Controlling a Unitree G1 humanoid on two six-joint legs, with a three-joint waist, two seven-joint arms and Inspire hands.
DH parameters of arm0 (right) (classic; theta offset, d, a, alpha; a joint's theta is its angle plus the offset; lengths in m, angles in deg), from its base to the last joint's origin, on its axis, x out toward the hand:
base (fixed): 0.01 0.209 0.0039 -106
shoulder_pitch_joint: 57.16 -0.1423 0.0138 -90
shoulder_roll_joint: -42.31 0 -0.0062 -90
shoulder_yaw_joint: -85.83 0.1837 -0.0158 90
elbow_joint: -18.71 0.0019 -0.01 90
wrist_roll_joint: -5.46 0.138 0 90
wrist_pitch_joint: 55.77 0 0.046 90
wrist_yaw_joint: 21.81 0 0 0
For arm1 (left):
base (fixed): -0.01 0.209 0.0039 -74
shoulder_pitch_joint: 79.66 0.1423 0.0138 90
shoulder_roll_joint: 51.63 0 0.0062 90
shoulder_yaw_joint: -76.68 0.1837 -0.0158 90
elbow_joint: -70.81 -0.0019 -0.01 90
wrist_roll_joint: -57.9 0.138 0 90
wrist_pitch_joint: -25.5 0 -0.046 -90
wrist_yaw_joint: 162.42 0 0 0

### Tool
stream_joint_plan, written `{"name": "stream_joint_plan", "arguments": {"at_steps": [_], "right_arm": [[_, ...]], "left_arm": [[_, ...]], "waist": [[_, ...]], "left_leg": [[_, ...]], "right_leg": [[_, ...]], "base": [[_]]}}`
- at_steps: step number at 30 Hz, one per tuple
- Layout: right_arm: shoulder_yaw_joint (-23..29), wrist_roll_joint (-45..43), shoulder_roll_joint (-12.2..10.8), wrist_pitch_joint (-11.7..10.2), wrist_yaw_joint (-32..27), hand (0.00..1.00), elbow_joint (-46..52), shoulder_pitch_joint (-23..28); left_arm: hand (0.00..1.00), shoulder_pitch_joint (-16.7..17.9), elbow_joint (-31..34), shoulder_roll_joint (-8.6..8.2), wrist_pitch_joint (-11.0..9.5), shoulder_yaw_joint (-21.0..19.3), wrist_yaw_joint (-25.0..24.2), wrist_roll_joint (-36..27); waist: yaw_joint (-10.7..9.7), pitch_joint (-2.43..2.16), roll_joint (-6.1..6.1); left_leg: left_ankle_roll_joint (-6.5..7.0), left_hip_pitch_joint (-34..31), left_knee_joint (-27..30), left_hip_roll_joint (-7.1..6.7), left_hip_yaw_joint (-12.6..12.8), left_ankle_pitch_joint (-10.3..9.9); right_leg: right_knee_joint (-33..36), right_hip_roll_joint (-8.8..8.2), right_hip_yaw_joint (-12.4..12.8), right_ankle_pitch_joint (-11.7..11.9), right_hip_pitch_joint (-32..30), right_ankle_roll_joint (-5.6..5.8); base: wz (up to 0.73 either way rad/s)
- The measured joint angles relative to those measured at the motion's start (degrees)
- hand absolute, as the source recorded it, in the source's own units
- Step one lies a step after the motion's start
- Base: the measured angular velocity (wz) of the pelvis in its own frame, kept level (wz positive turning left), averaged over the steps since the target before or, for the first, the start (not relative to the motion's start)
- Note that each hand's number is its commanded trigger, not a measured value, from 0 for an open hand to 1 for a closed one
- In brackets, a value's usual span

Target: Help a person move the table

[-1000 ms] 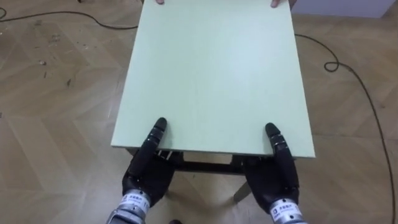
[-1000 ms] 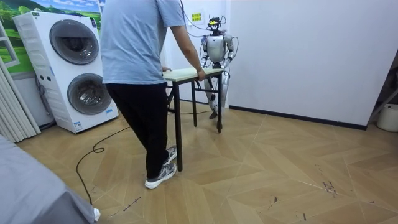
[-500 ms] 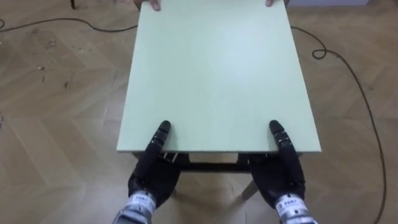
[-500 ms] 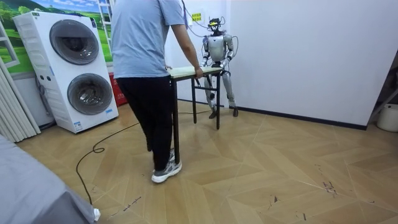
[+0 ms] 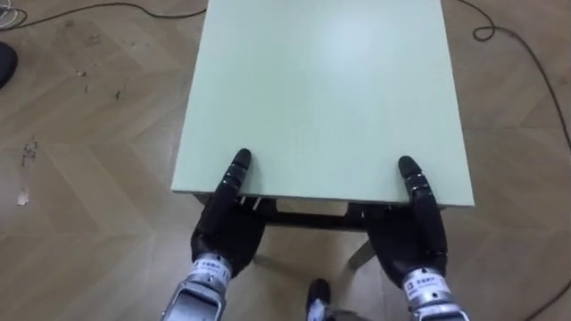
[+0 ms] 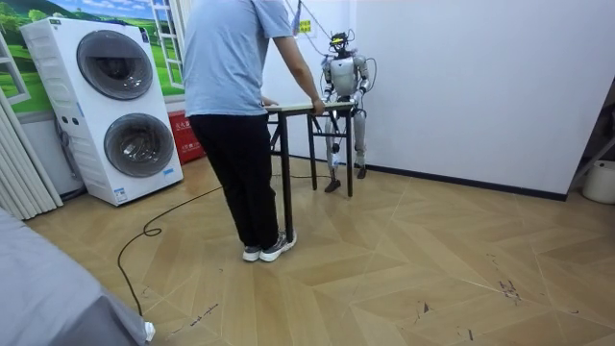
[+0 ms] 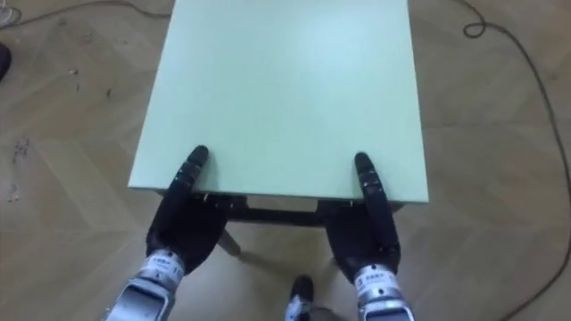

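A table (image 5: 321,89) with a pale green top and dark legs is held between me and a person (image 6: 235,96). My left hand (image 5: 227,227) grips the near edge at the left corner, thumb on top and palm below. At the right corner my right hand (image 5: 410,236) holds the same edge in the same way. In the right eye view the left hand (image 7: 183,223) and right hand (image 7: 366,232) pinch the table (image 7: 281,89) alike. In the room view the person holds the opposite end of the table (image 6: 293,106), back to the camera, while I stand near the white wall.
Stacked washing machines (image 6: 106,106) stand at the room view's left, with a red box (image 6: 184,135) beside them. A dark cable (image 5: 500,36) curls over the wooden floor right of the table, and the same cable (image 6: 163,216) lies near the machines. A white bucket (image 6: 601,181) sits far right.
The person has stepped toward the room view's right, and the table and I have moved that way too. The eye view has shifted, so the table's far edge left the top.
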Motion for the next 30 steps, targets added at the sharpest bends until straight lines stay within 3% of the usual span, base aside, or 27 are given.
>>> {"name": "stream_joint_plan", "arguments": {"at_steps": [1,3,4,5,6,7,8,9,10,11,12,13,14,15,16,17,18,19,20,23,25,30], "right_arm": [[0.14,0.00,0.00,0.39,0.00,1.00,-0.07,0.42],[0.32,0.01,0.23,1.71,0.00,1.00,-1.13,1.41],[0.41,-0.25,0.37,2.44,-0.01,1.00,-1.35,1.63],[0.53,-0.41,0.33,2.72,-0.02,1.00,-1.56,1.70],[1.16,-0.60,0.36,3.23,-0.12,1.00,-1.99,1.83],[1.52,-0.52,0.50,3.46,-0.12,1.00,-2.55,2.40],[1.86,-0.39,0.55,3.45,-0.11,1.00,-2.62,2.90],[1.89,0.02,0.46,3.03,0.32,1.00,-2.47,3.83],[1.59,0.42,0.31,2.34,0.48,1.00,-2.11,4.73],[1.19,0.55,0.35,1.92,0.47,1.00,-1.88,5.06],[0.59,0.65,0.19,1.27,0.40,1.00,-1.78,5.10],[0.01,1.14,0.77,0.95,-0.04,1.00,-1.79,4.12],[-0.20,1.17,1.13,1.00,-0.59,1.00,-1.90,3.37],[-0.93,1.68,1.24,1.02,-1.67,1.00,-2.20,1.89],[-1.32,1.90,0.92,0.84,-1.93,1.00,-2.14,1.72],[-1.33,1.90,0.70,0.61,-1.93,1.00,-2.13,2.24],[-1.26,1.90,0.36,-0.02,-1.76,1.00,-2.12,2.97],[-1.71,1.82,0.32,-0.34,-1.70,1.00,-2.13,3.01],[-1.76,1.80,0.35,-0.47,-1.57,1.00,-2.13,2.98],[-3.41,2.00,0.49,-1.50,-1.59,1.00,-2.20,2.57],[-3.64,2.17,0.30,-1.44,-1.60,1.00,-2.63,2.44],[-3.35,2.18,0.33,-1.51,-1.38,1.00,-2.67,2.45]], "left_arm": [[1.00,0.46,-0.01,-0.06,0.23,-0.01,0.00,-0.01],[1.00,2.23,-0.05,0.18,0.63,0.00,0.00,-0.37],[1.00,2.90,-0.06,0.33,0.83,-0.06,0.01,-0.58],[1.00,3.22,-0.13,0.29,0.92,-0.13,0.03,-0.60],[1.00,3.48,-0.66,0.10,1.13,-0.24,0.03,-0.62],[1.00,3.32,-1.77,-0.26,1.90,-0.27,0.03,-0.32],[1.00,3.23,-2.18,-0.33,2.38,-0.26,0.04,-0.09],[1.00,2.96,-2.18,-0.02,2.94,0.07,0.12,0.30],[1.00,2.82,-2.17,-0.09,3.14,0.43,0.35,0.21],[1.00,2.84,-2.16,-0.02,3.13,0.69,0.39,0.18],[1.00,2.94,-2.06,0.32,3.09,0.90,0.44,0.00],[1.00,2.92,-2.04,-0.13,2.97,0.58,0.71,0.04],[1.00,2.94,-1.98,-0.27,2.92,0.37,0.82,-0.09],[1.00,2.96,-1.65,-0.49,2.59,-0.31,1.08,-0.39],[1.00,2.86,-0.98,-0.27,2.21,-0.49,1.37,-0.24],[1.00,2.67,-0.99,0.16,2.27,-0.24,1.67,-0.16],[1.00,2.82,-0.97,0.55,2.31,0.00,1.83,0.20],[1.00,3.42,-0.56,0.85,2.26,-0.15,1.78,0.06],[1.00,3.45,-0.46,1.09,2.27,-0.16,1.77,0.03],[1.00,3.46,-0.12,1.15,2.16,-0.45,1.78,0.17],[1.00,3.51,0.04,2.15,2.10,-0.54,1.78,0.16],[1.00,3.53,0.35,2.25,2.10,-0.48,1.65,0.25]], "waist": [[-0.04,-0.06,-0.35],[-0.77,-0.14,-2.28],[-1.18,-0.19,-2.81],[-1.20,-0.18,-3.03],[-1.25,-0.13,-3.07],[-1.41,0.20,-2.17],[-1.54,0.11,-1.83],[-2.54,0.16,-1.60],[-2.78,0.13,-1.63],[-2.78,0.10,-1.67],[-2.62,0.14,-2.16],[-0.60,0.16,-1.60],[0.59,-0.03,-1.01],[2.42,-0.31,-0.25],[1.81,-0.28,-0.84],[1.33,-0.27,-1.25],[1.22,-0.17,-1.89],[1.88,-0.19,-2.14],[2.47,-0.13,-2.30],[5.60,0.09,-2.44],[5.47,0.24,-2.70],[5.27,0.36,-2.95]], "left_leg": [[0.50,-0.18,0.48,-0.77,0.18,0.34],[2.05,-1.17,2.84,-3.24,1.07,1.00],[3.30,-1.99,4.53,-4.03,2.16,0.79],[3.59,-2.17,5.05,-4.15,3.07,0.75],[4.00,-2.63,6.38,-3.57,5.66,0.70],[4.14,-2.56,7.32,-1.52,8.29,0.59],[3.95,-2.48,7.31,-0.46,9.07,0.72],[2.41,-2.68,6.96,1.75,10.71,1.62],[1.00,-2.45,6.41,3.52,12.96,2.39],[0.54,-2.27,6.30,3.79,13.44,2.60],[-0.16,-2.10,6.86,2.96,13.48,2.63],[-0.12,-3.18,6.83,1.73,12.14,3.03],[0.85,-3.84,6.04,1.04,10.82,3.44],[2.14,-4.80,3.50,1.43,8.52,5.51],[1.97,-4.72,1.45,2.64,10.47,7.04],[1.72,-4.23,0.40,2.95,11.53,7.80],[1.42,-2.93,-2.00,3.11,13.71,9.10],[1.22,-2.11,-2.84,3.30,15.55,9.49],[1.15,-1.98,-2.45,3.29,16.27,9.52],[0.55,-2.08,-2.13,4.06,14.86,9.70],[-0.16,-2.15,-3.02,5.22,13.64,10.03],[-0.40,-3.02,-3.01,5.46,13.09,10.18]], "right_leg": [[-1.87,-0.33,0.53,1.34,0.92,1.77],[-6.35,-2.79,1.04,4.61,3.47,5.23],[-8.24,-3.55,1.38,5.53,4.56,6.59],[-8.71,-3.69,1.77,5.67,4.92,6.90],[-6.63,-3.93,2.75,5.35,4.92,6.15],[3.26,-4.43,4.01,2.55,3.99,1.05],[8.38,-4.16,5.97,-0.83,3.61,-1.10],[16.87,-4.82,8.19,-8.19,3.64,-1.04],[24.17,-6.05,9.67,-14.27,4.34,-0.11],[26.46,-6.47,10.77,-16.75,5.12,0.48],[24.79,-5.55,13.65,-18.85,6.39,3.21],[21.57,-3.74,15.06,-18.03,6.52,2.52],[19.24,-2.66,15.58,-16.47,6.58,2.17],[13.43,-0.74,16.24,-12.53,7.73,3.54],[14.86,-1.71,14.34,-13.28,8.66,2.88],[16.57,-2.72,13.02,-15.39,9.79,2.43],[19.44,-4.24,11.12,-19.36,12.31,2.47],[19.99,-5.01,10.21,-22.00,14.82,2.52],[18.76,-4.92,10.38,-22.76,15.84,2.59],[10.71,-2.59,10.69,-21.37,18.77,0.90],[6.16,-1.08,9.30,-19.17,20.76,0.41],[4.43,-0.30,8.59,-18.52,20.87,0.22]], "base": [[-0.07],[0.00],[0.00],[0.00],[0.13],[0.26],[0.66],[0.80],[0.78],[0.37],[-0.30],[-0.68],[-1.11],[-0.62],[-0.13],[0.46],[0.19],[-0.16],[-0.56],[-0.48],[0.00],[0.05]]}}
